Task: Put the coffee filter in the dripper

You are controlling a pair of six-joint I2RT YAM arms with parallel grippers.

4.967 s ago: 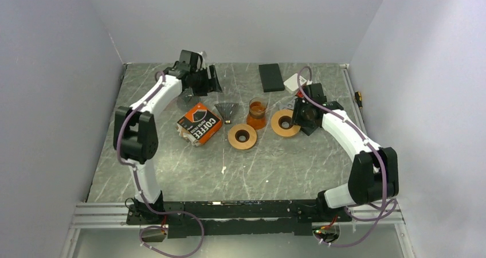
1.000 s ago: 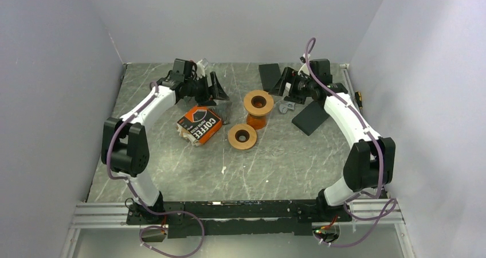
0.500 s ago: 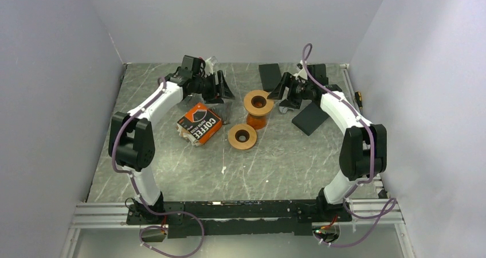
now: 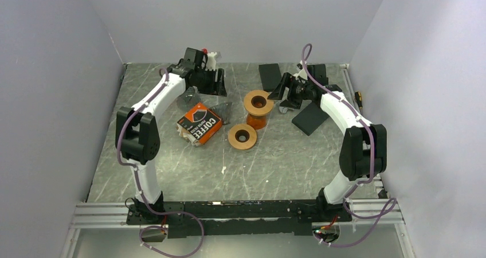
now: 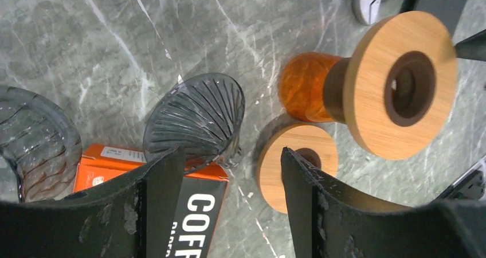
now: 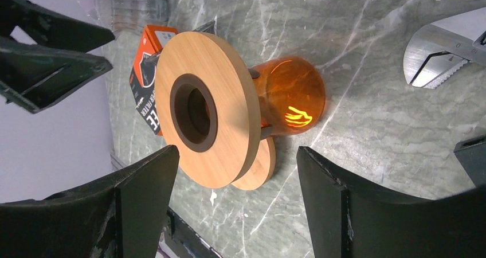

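Observation:
A smoky ribbed glass dripper (image 5: 195,120) lies tilted against the orange coffee filter box (image 5: 157,180); both show in the top view, the dripper (image 4: 224,113) beside the box (image 4: 199,124). No loose filter shows. An orange glass carafe (image 4: 257,119) carries a wooden ring (image 4: 258,102); the right wrist view shows the carafe (image 6: 289,100) and its ring (image 6: 229,114). My left gripper (image 4: 214,86) is open and empty above the dripper (image 5: 229,155). My right gripper (image 4: 279,94) is open and empty just right of the carafe (image 6: 236,152).
A second wooden ring (image 4: 242,136) lies flat in front of the carafe. A second glass dripper (image 5: 31,137) lies left of the box. A wrench (image 6: 441,57) and two black pads (image 4: 270,76) (image 4: 309,118) lie at the back right.
My left gripper has barely moved and is still above the dripper by the box. The right arm moved up and to the left. Five seconds ago the ring now on the carafe lay on the table.

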